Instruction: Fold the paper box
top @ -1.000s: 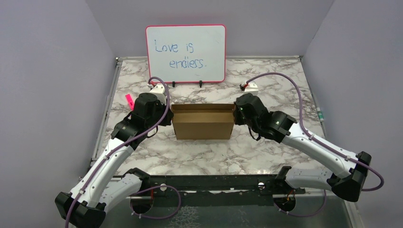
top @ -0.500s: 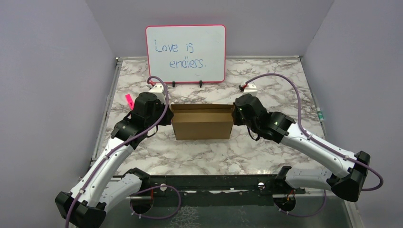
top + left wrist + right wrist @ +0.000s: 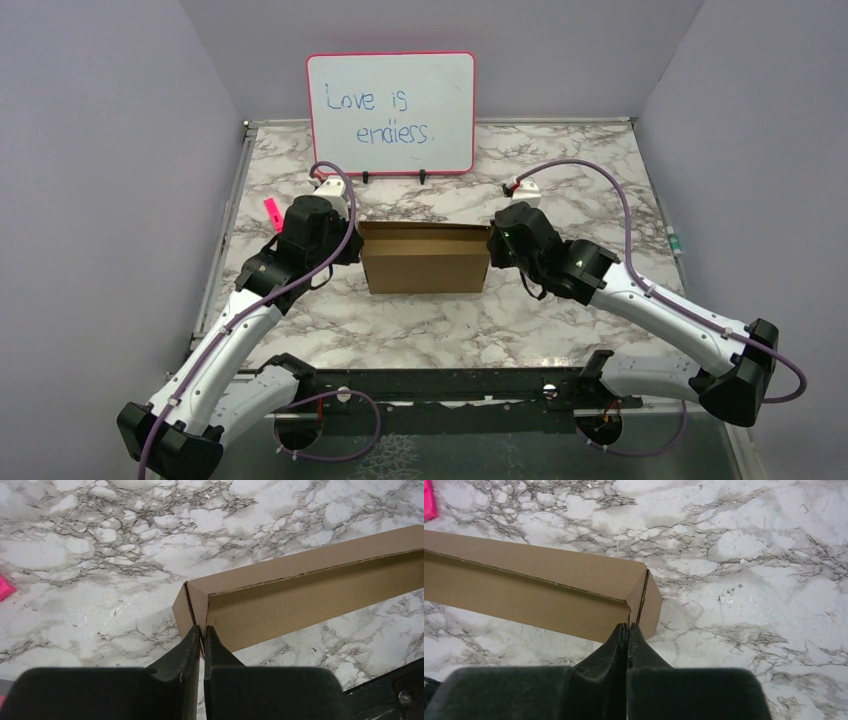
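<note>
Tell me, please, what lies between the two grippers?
Only the paper box, seen in the top view, with the left gripper and right gripper at its ends.

From where I stand, a whiteboard with a pink frame is propped upright on two small black feet at the back of the marble-patterned table. It reads "Love is endless." in blue marker (the lettering is rather loose). Near the table's left edge lies a small bright pink object, too small to make out what it is. Plain lavender walls close in the sides and back, and a black rail runs along the near edge.
</note>
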{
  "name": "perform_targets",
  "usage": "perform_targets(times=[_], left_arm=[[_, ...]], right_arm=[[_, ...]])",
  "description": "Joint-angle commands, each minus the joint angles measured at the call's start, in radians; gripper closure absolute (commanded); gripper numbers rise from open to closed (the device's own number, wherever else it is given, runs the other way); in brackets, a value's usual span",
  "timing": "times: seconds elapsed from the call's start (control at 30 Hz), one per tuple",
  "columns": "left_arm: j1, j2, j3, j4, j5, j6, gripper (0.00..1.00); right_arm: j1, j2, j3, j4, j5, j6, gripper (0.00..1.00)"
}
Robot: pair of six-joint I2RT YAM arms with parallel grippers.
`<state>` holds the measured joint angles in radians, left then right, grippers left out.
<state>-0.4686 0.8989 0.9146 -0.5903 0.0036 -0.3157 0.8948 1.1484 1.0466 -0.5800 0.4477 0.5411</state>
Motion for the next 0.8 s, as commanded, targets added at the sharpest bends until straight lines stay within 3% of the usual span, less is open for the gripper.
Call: perform_targets(times=[0.0,0.2,0.5,0.77], left_arm=[[-0.011,-0.007,-0.032,-0.013,-0.03,0.001,0.94],[-0.014,-0.01,-0.064,0.002,-0.004,-0.036,0.94],[-0.016,-0.13,-0.243,0.096,0.056,-0.118,0.9],[-0.016,-0.234,-0.246,0.111,0.022,-0.149,0.65]], right_arm=[[0.009,-0.011,-0.045,0.02,-0.096,0.02,0.97],[0.009,-0.038,-0.086,0.043,-0.117,0.028,0.97],[0.009,-0.094,-0.208,0.158,-0.12,0.037,0.94],[0.009,-0.171,-0.204,0.137,-0.101,0.062,0.69]])
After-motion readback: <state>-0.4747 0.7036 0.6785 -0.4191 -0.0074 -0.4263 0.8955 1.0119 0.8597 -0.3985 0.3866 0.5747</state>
